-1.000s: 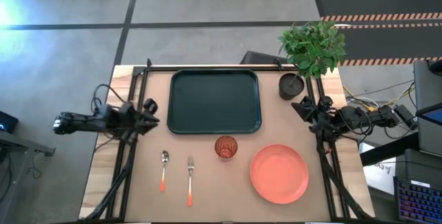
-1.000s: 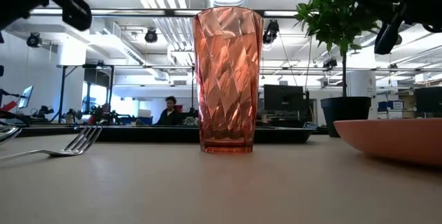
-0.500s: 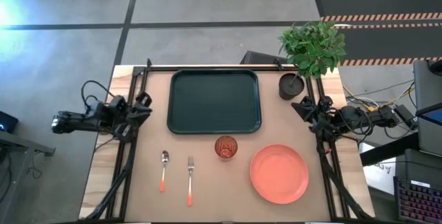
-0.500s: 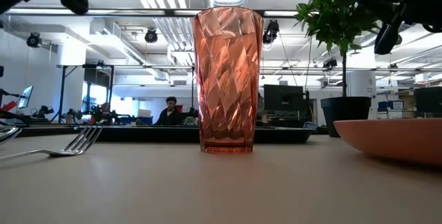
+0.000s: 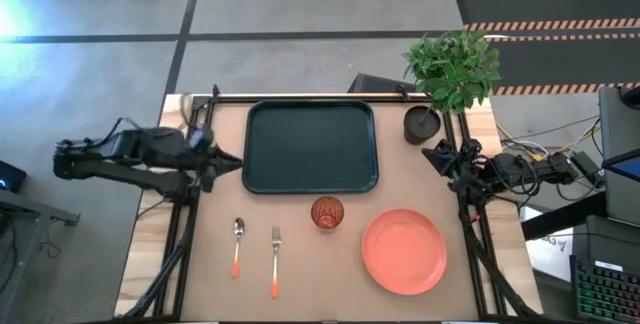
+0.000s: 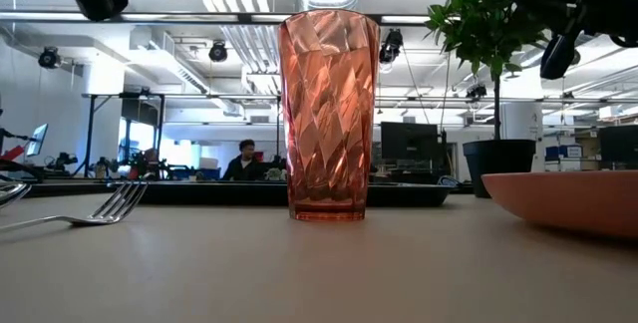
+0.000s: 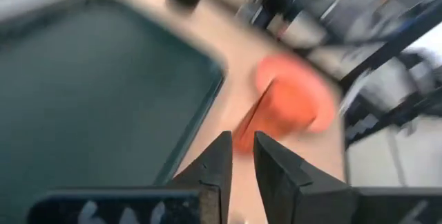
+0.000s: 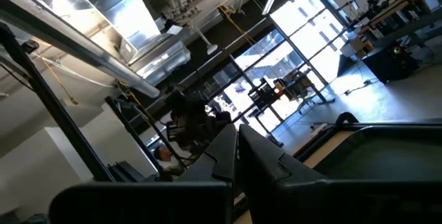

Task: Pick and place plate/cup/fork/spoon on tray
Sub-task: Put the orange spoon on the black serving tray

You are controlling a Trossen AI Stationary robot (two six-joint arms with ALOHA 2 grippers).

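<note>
Beside tray (image 5: 310, 147) left edge: left gripper (image 5: 232, 161), jaws near-shut, empty; right gripper (image 5: 436, 153) jaws shut.

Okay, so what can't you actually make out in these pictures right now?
- Low view: the spoon is cut off by the picture's edge, and the plate partly too.
- Low view: the cup hides the middle of the tray.
- Left wrist view: motion blur smears everything beyond the left gripper.

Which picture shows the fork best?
The high view: the whole fork lies on the table beside the spoon. The low view catches only its front part; neither wrist view shows it.
</note>
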